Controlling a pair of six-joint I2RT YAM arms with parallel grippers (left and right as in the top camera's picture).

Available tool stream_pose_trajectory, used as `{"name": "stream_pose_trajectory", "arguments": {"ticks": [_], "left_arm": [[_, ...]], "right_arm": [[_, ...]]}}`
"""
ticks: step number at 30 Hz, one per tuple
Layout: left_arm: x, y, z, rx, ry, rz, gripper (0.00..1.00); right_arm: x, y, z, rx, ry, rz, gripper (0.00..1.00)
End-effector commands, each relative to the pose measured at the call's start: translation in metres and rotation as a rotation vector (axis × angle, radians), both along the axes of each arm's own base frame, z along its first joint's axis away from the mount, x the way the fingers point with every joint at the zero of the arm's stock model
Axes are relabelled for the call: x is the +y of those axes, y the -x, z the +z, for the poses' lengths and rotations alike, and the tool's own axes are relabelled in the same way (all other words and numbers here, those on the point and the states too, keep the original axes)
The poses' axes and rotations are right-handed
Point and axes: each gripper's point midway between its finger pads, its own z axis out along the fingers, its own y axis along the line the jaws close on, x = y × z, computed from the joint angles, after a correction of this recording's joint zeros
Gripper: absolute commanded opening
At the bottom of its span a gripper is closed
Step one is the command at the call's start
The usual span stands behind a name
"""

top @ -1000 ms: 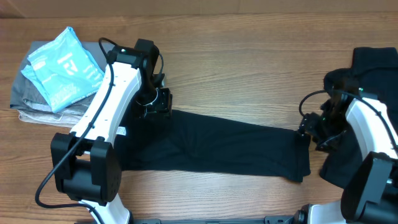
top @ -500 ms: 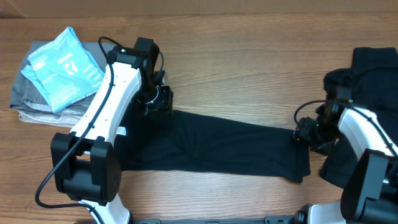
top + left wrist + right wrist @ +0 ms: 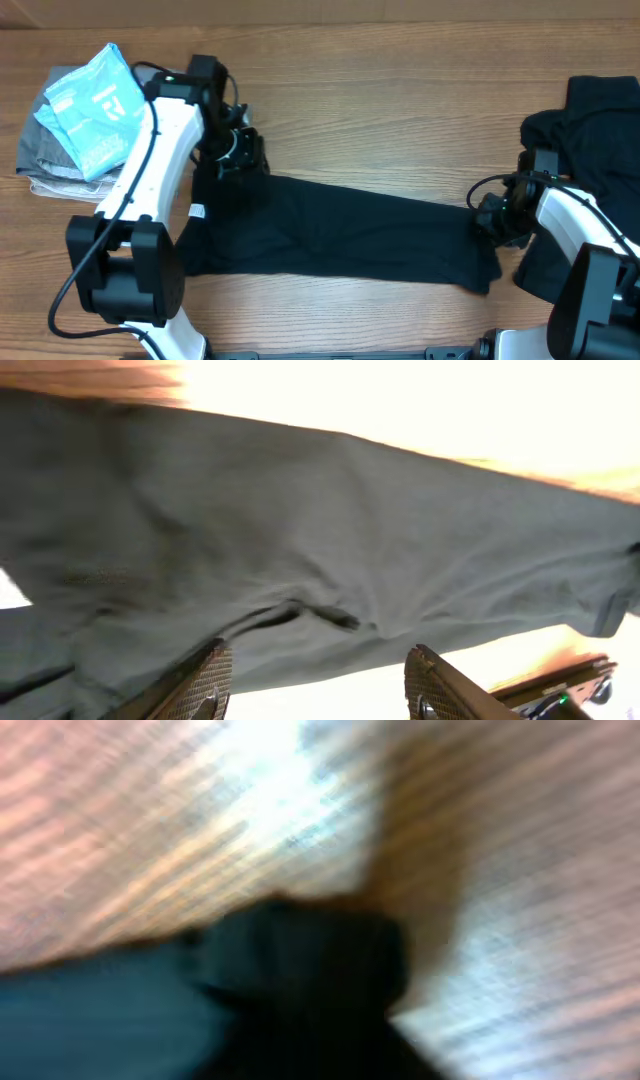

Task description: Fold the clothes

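We see the black soft-fabric T-shirt point(image 3: 350, 235) lying as a long band across the middle of the light wooden table point(image 3: 400, 110). Our left gripper point(image 3: 243, 160) sits at its far left corner, jaws apart over the cloth. Our right gripper point(image 3: 492, 215) meets the shirt's right end; its wrist view is blurred, but it is closing

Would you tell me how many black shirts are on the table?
2: a flat shirt across the middle and a crumpled shirt at the right edge, which may hide more.
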Motion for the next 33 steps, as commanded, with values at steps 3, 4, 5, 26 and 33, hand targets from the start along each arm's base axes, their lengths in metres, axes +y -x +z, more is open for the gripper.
{"name": "stream_pose_trajectory", "arguments": {"ticks": [3, 4, 5, 26, 33], "left_arm": [[0.019, -0.011, 0.007, -0.038, 0.095, 0.044, 0.58], [0.022, -0.013, 0.008, -0.043, 0.109, 0.055, 0.58], [0.028, -0.015, 0.009, -0.048, 0.125, 0.078, 0.58], [0.064, -0.011, 0.006, -0.017, 0.085, 0.162, 0.59], [0.064, -0.01, 0.006, -0.015, 0.085, 0.163, 0.58]], "right_arm": [[-0.032, -0.005, -0.005, -0.018, 0.16, -0.076, 0.04], [-0.035, -0.009, -0.004, -0.037, 0.165, -0.089, 0.04], [-0.04, -0.015, -0.003, -0.061, 0.17, -0.104, 0.04], [-0.077, -0.044, 0.115, -0.09, 0.024, -0.257, 0.04], [-0.022, -0.044, 0.143, -0.062, -0.236, -0.267, 0.04]]}}
